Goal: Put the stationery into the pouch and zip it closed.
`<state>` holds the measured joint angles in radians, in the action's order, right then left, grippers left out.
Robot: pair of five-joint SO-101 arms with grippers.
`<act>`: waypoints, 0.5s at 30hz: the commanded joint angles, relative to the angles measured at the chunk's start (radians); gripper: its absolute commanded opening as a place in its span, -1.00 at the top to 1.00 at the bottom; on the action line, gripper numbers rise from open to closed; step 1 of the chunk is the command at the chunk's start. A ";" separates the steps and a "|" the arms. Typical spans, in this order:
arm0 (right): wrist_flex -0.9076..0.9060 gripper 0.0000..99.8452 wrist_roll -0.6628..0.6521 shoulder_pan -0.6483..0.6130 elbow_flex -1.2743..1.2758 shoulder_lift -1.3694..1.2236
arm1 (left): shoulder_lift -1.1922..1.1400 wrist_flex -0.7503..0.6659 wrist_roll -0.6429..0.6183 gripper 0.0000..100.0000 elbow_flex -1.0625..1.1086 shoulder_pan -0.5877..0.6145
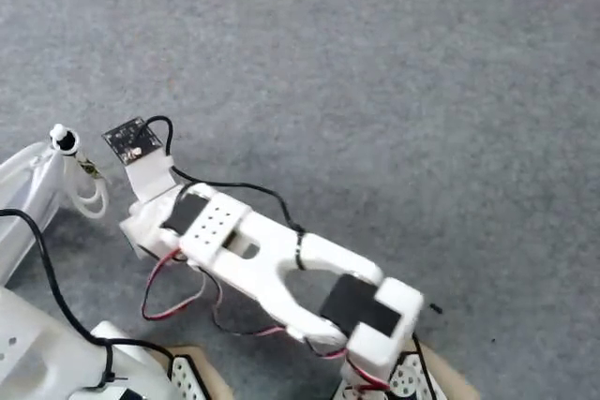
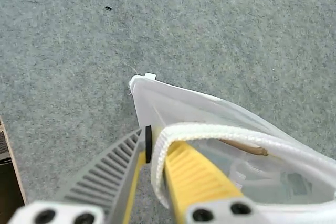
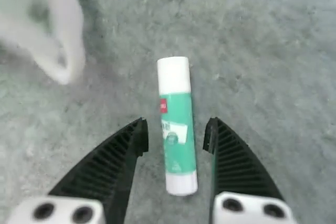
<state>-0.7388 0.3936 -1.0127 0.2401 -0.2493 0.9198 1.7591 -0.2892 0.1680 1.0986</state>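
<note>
Right gripper (image 3: pixel 176 125): jaws spread, straddling the glue stick (image 3: pixel 175 93), which lies flat on the grey table (image 3: pixel 273 35), untouched. Left gripper (image 2: pixel 156 140): clenched on the pouch (image 2: pixel 210 114) rim. Step, judged: grasping the glue stick; next, close squarely on its barrel and lift. Label green-white with a red patch; print unreadable.

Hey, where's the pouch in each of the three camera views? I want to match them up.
High view: pouch at the left edge of the picture.
Left wrist view: pouch close up, its rim clamped in the left gripper.
Right wrist view: probably the blurred white shape beyond the glue stick.
Shared landmark: the grey table cover.
</note>
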 commanded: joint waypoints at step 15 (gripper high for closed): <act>-0.002 0.81 0.006 0.049 -0.269 -0.289 | 0.005 -0.006 0.005 0.94 -0.059 0.012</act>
<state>-0.7449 0.3936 -0.9912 0.0100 -0.5393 0.9198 1.7591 -0.2892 0.1680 1.0986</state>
